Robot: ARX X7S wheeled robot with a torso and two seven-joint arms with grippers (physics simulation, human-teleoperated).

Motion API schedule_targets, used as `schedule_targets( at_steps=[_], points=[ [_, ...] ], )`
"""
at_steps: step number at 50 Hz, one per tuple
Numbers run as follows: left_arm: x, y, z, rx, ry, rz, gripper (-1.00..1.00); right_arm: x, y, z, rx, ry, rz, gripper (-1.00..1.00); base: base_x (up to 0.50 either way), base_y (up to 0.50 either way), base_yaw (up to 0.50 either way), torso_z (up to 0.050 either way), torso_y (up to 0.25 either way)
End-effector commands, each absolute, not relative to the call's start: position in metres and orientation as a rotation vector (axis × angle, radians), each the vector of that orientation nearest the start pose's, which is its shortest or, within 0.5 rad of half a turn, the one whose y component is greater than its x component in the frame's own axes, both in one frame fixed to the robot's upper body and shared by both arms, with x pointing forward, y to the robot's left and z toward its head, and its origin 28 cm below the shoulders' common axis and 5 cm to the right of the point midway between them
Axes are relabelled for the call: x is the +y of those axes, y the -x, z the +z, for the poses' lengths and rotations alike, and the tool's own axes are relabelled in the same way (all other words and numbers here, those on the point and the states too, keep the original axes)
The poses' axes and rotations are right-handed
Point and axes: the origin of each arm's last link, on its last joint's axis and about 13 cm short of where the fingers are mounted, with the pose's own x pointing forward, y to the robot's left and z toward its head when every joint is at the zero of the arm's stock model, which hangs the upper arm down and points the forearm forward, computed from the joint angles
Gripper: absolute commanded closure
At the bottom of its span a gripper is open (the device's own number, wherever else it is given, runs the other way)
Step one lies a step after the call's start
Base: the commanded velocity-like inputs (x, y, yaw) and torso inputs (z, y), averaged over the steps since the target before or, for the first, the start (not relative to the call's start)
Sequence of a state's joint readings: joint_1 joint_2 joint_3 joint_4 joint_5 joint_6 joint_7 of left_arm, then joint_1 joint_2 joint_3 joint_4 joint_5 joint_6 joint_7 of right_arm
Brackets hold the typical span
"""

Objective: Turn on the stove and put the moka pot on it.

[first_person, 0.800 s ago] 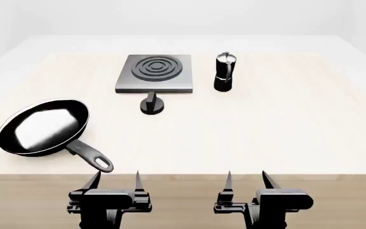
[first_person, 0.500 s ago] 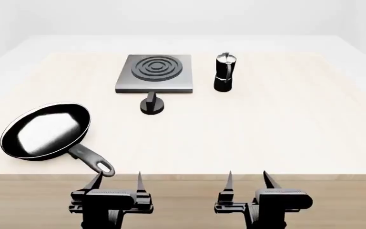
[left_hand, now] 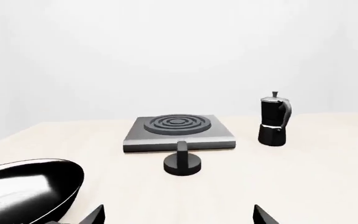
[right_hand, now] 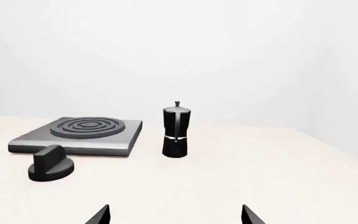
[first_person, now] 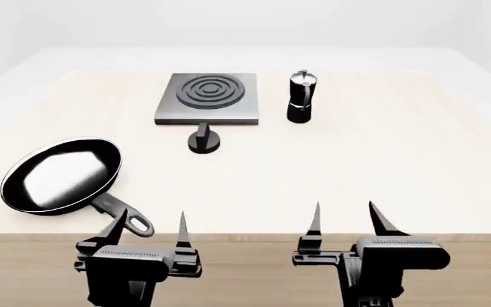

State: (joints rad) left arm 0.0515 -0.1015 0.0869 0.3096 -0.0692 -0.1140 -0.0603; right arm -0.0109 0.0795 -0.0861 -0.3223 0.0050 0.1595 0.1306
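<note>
Both my pincers, left [first_person: 148, 225] and right [first_person: 344, 215], gape wide, empty, near the table edge; the faceted black-and-silver moka pot [first_person: 302, 96] stands right of the flat grey ringed stove plate [first_person: 207, 98].

Matt grey metal stove [first_person: 206, 98], glossy silver-topped moka pot [first_person: 302, 96], pale wood table [first_person: 357, 166]

A black pan [first_person: 59, 174] lies on the pale wood counter [first_person: 382, 166], near its front left corner, its handle [first_person: 124, 215] pointing toward the counter's front edge.
</note>
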Motion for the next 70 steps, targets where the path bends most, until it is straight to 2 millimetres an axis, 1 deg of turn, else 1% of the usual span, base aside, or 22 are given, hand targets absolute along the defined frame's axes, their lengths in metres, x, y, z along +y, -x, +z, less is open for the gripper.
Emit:
schedule_targets(
  at_steps=[1,4,7,10,16,22,31,40,70],
  points=[
    [0.206,-0.187,0.089,-0.226,-0.023,-0.073,-1.00,-0.092,-0.197,0.109,-0.272,0.057,-0.042,-1.00,0.00,0.00,0.00,0.000,0.000],
    [0.205,-0.181,0.105,-0.270,-0.023,-0.075,-1.00,-0.091,-0.191,0.127,-0.323,0.057,-0.036,-1.00,0.00,0.00,0.00,0.000,0.000],
    [0.205,-0.176,0.115,-0.294,-0.023,-0.075,-1.00,-0.090,-0.187,0.138,-0.352,0.057,-0.032,-1.00,0.00,0.00,0.00,0.000,0.000],
    [0.205,-0.173,0.121,-0.313,-0.023,-0.077,-1.00,-0.090,-0.185,0.143,-0.370,0.058,-0.030,-1.00,0.00,0.00,0.00,0.000,0.000],
    [0.205,-0.165,0.137,-0.360,-0.021,-0.070,-1.00,-0.091,-0.179,0.160,-0.411,0.082,-0.031,-1.00,0.00,0.00,0.00,0.000,0.000],
    [0.206,-0.159,0.148,-0.397,-0.027,-0.060,-1.00,-0.093,-0.174,0.170,-0.436,0.080,-0.038,-1.00,0.00,0.00,0.00,0.000,0.000],
    [0.208,-0.158,0.152,-0.405,-0.024,-0.044,-1.00,-0.094,-0.176,0.172,-0.431,0.076,-0.060,-1.00,0.00,0.00,0.00,0.000,0.000],
    [0.208,-0.158,0.152,-0.401,-0.026,-0.042,-1.00,-0.093,-0.176,0.170,-0.418,0.074,-0.043,-1.00,0.03,0.00,0.00,0.000,0.000],
    [0.207,-0.158,0.153,-0.395,-0.023,-0.052,-1.00,-0.094,-0.175,0.170,-0.418,0.074,-0.040,-1.00,0.50,0.00,0.00,0.000,0.000]
  ],
)
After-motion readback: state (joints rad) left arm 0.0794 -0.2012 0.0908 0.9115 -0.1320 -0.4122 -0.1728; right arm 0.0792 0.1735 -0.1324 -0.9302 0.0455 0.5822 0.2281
